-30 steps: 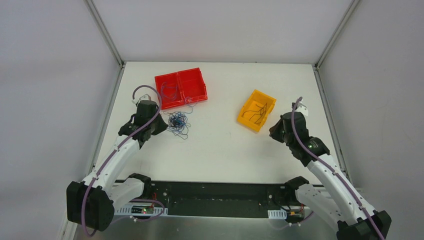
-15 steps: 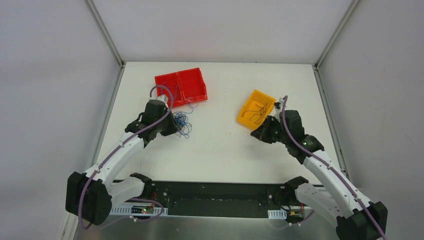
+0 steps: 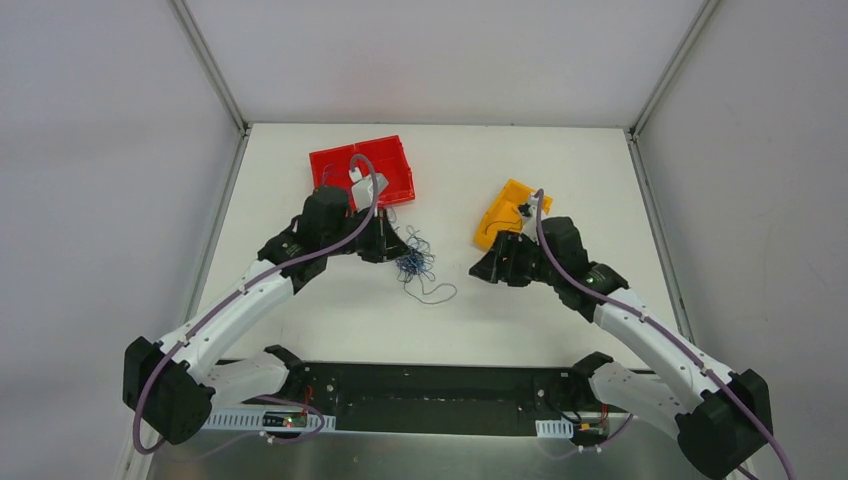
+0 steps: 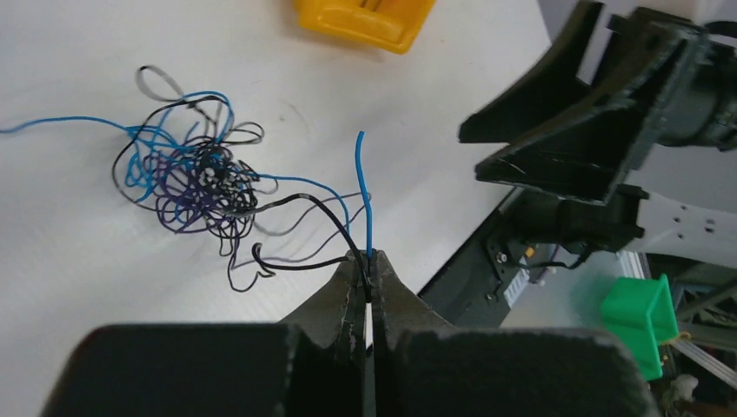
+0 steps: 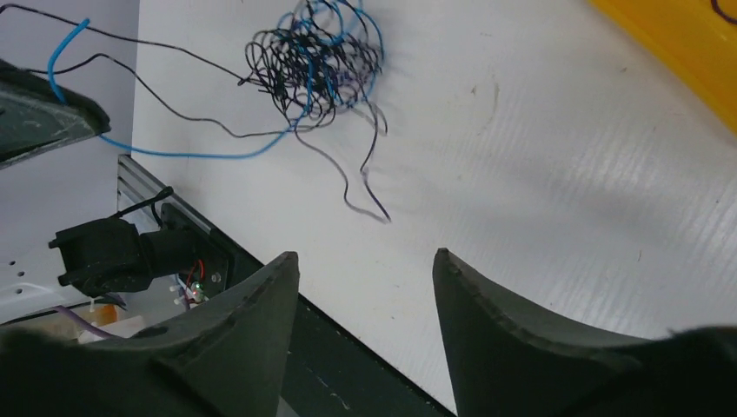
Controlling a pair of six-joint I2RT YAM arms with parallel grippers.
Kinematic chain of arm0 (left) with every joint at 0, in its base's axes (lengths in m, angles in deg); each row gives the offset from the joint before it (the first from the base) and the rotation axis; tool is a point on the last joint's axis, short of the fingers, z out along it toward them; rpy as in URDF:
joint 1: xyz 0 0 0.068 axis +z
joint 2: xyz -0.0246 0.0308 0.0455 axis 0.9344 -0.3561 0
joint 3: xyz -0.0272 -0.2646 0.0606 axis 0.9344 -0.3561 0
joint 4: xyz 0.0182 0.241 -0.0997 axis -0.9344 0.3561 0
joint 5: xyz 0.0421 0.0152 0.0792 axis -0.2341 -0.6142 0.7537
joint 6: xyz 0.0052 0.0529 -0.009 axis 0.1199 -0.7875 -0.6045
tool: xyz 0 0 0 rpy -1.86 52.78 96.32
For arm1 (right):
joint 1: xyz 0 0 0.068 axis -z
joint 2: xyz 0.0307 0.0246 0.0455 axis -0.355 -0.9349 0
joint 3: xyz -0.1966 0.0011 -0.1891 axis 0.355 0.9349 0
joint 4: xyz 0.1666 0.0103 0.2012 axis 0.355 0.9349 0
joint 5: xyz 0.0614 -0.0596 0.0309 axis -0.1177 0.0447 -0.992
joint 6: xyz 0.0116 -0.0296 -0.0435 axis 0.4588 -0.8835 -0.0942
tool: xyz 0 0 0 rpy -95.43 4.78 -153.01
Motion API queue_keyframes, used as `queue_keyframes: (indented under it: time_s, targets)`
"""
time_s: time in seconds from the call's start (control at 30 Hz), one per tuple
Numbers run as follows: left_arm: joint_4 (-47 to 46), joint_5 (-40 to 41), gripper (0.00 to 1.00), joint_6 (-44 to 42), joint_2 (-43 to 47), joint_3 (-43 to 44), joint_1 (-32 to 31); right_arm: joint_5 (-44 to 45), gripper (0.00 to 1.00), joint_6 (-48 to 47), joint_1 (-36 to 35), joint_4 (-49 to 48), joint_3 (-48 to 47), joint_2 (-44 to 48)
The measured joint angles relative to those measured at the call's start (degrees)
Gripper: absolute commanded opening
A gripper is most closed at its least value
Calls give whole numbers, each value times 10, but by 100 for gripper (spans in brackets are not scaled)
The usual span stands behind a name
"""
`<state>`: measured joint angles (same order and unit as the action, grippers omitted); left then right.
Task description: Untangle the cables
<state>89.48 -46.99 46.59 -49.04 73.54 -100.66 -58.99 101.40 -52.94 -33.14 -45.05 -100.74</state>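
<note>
The cables (image 3: 414,263) are a small knot of thin blue, black and purple wires near the table's middle, with a loose strand trailing toward the front. My left gripper (image 4: 369,261) is shut on a blue strand and a black strand that lead out of the knot (image 4: 195,178); in the top view it (image 3: 392,250) sits just left of the knot. My right gripper (image 5: 365,261) is open with nothing between its fingers, and the knot (image 5: 317,61) lies ahead of it. From above, that gripper (image 3: 483,271) stands a short way right of the cables.
A red two-compartment bin (image 3: 362,172) sits behind the left arm with a wire or two inside. A yellow bin (image 3: 503,213) holding dark wires stands behind the right gripper. The black base rail (image 3: 430,395) runs along the near edge.
The left gripper has pulled the cable knot right, from beside the red bin toward the table's middle. The right arm has swung left toward it and its jaws have opened.
</note>
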Motion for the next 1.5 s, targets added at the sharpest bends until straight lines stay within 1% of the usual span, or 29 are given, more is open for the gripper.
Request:
queue_keyframes:
  time_s: [0.03, 0.07, 0.1, 0.13, 0.17, 0.2, 0.27, 0.4, 0.5, 0.6, 0.73, 0.87, 0.93, 1.03, 1.07, 1.1, 1.13, 1.17, 1.2, 1.27, 1.4, 1.5]
  targets:
    - [-5, -14, 13, -1, 3, 1, 0, 0, 70, 3, 0, -5, 0, 0]
    - [-16, -35, 35, 0, 6, 2, 0, 1, 72, 3, -1, -10, 0, 0]
    - [-19, -41, 63, -1, 11, 2, 0, 1, 72, 3, -1, -16, 0, -1]
    - [-24, -47, 79, -3, 15, 1, 0, 1, 73, 4, -2, -20, 0, -3]
    - [-28, -47, 88, -5, 19, 1, 0, 2, 73, 4, -3, -24, 0, -6]
    - [-29, -43, 91, -2, 21, 1, 0, 3, 73, 4, -4, -28, 0, -11]
    - [-25, -26, 92, -2, 21, 0, 0, 5, 73, 4, -7, -31, -2, -24]
    - [-6, 19, 91, -2, 8, -5, 0, 23, 71, 3, -20, -33, -9, -63]
    - [3, 41, 86, -4, -20, -5, 0, 38, 68, -2, -27, -33, -18, -96]
    - [11, 50, 81, -11, -81, 3, 0, 52, 67, -5, -32, -33, -35, -131]
    - [14, 50, 79, -16, -203, 41, -10, 66, 62, -8, -40, -35, -64, -179]
    - [12, 48, 76, -17, -274, 70, -31, 69, 58, -8, -53, -39, -77, -213]
    - [-2, 37, 72, -17, -303, 83, -35, 68, 56, -7, -59, -46, -78, -232]
    - [-33, 7, 55, -12, -337, 92, -37, 63, 53, 0, -63, -59, -78, -255]
    - [-43, -2, 47, -10, -349, 94, -37, 60, 51, 3, -63, -66, -78, -262]
    - [-50, -9, 36, -8, -358, 95, -37, 59, 45, 5, -63, -71, -78, -267]
    - [-59, -17, 24, -4, -368, 96, -37, 57, 34, 9, -64, -79, -78, -274]
    - [-64, -22, 8, 1, -375, 96, -37, 54, 22, 11, -64, -86, -78, -280]
    - [-70, -30, 0, 4, -382, 97, -37, 51, 13, 14, -64, -94, -76, -285]
    - [-86, -43, 0, 10, -394, 97, -37, 49, 0, 26, -64, -104, -72, -290]
    - [-103, -44, 0, 15, -389, 95, -32, 70, 0, 30, -63, -100, -71, -285]
    - [-106, -39, 0, 20, -360, 74, -12, 114, 0, 30, -49, -62, -68, -255]
